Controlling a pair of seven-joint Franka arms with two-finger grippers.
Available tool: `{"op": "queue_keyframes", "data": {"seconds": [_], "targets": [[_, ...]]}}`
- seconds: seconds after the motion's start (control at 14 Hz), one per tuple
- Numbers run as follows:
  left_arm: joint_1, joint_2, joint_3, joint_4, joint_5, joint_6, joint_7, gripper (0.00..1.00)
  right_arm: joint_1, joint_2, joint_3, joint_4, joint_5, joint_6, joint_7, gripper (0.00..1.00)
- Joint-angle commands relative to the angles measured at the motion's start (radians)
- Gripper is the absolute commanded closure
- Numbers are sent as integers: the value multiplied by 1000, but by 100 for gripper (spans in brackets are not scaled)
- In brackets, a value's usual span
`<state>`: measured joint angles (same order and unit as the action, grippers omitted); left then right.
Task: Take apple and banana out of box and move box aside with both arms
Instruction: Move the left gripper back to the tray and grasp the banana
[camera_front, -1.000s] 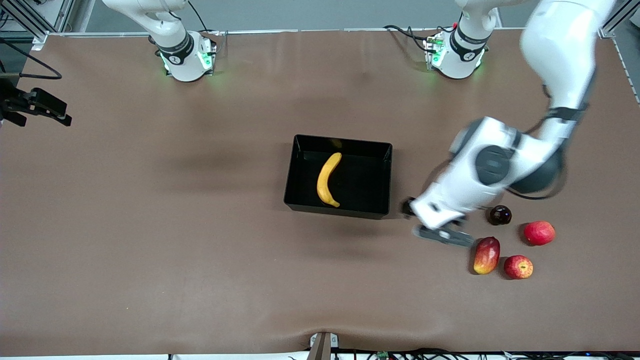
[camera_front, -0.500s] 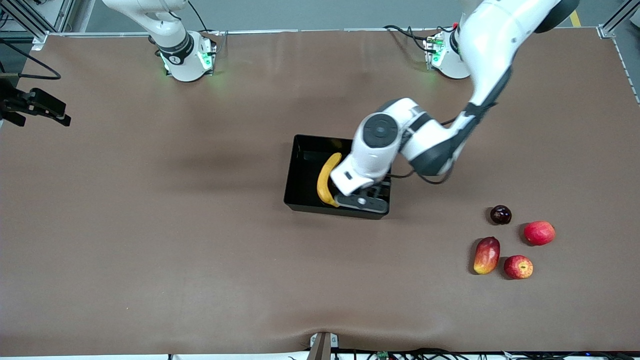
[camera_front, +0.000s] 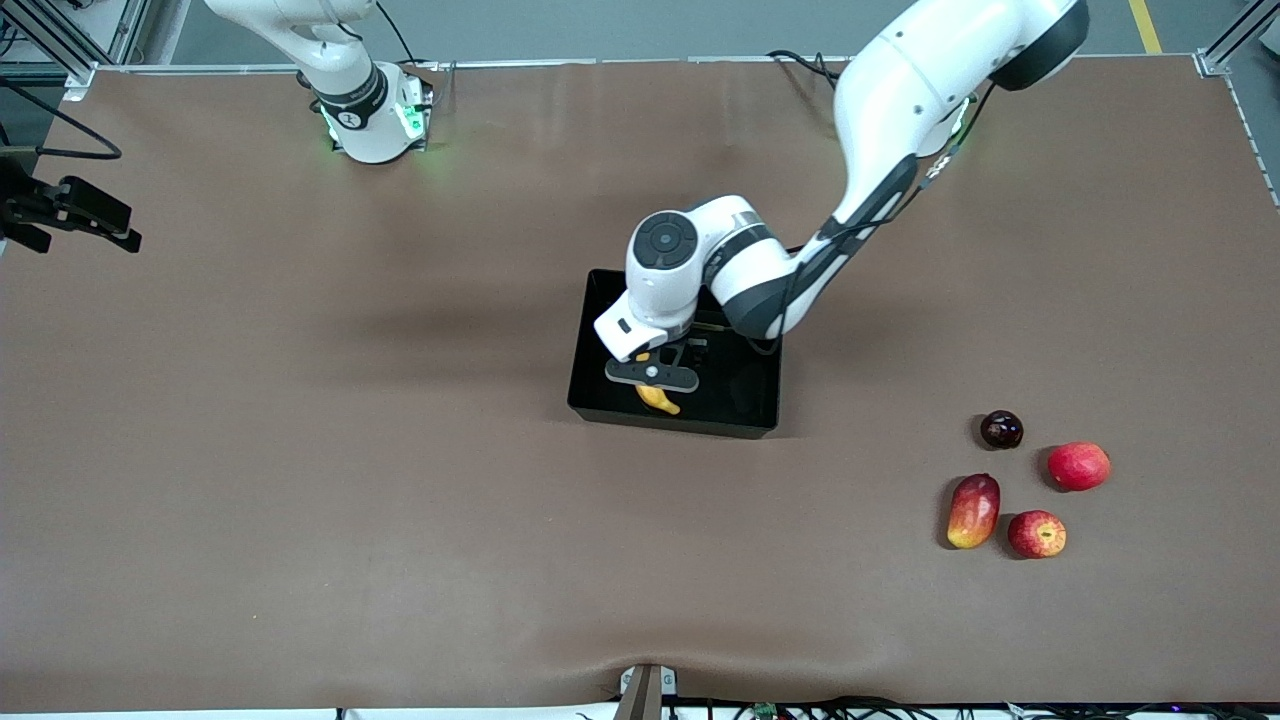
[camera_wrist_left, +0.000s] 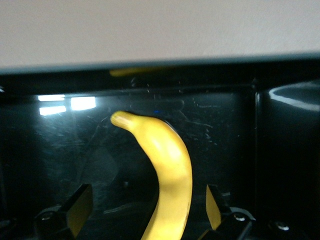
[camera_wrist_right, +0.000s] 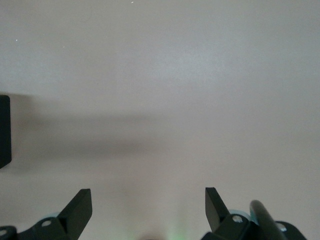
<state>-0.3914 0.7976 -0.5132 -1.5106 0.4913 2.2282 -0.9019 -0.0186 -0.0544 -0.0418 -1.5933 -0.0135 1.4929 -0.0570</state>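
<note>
Fingers (camera_wrist_left: 77, 210) of the left gripper (camera_wrist_left: 147, 215) stand wide apart on either side of the banana (camera_wrist_left: 167, 175), not touching it, in the lower centre of the left wrist frame. At lower right of the front frame an apple (camera_front: 1037, 534) lies beside the mango (camera_front: 973, 511); another apple (camera_front: 1078, 466) and the plum (camera_front: 1001, 429) lie just above them. At centre, the box (camera_front: 745, 425) sits on the bench (camera_front: 300, 500) with the banana inside. Waiting at upper left, the right gripper (camera_wrist_right: 147, 212) is also spread wide, over bare bench.
</note>
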Motion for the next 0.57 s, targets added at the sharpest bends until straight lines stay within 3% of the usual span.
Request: {"op": "queue_keyframes", "data": {"seconds": [0.0,0.36,0.43,0.5], "targets": [[-58,38,55,13,30,59,-48,0,-29,5,16,12,15,-5,-14,0],[-60,90,58,13,33,131,-46,0,-30,7,16,15,15,-3,-14,0],[-58,94,58,13,33,134,-42,22,-29,7,16,15,15,-3,-14,0],[-55,95,58,12,32,134,-42,55,-29,7,16,15,15,-3,-14,0]]}}
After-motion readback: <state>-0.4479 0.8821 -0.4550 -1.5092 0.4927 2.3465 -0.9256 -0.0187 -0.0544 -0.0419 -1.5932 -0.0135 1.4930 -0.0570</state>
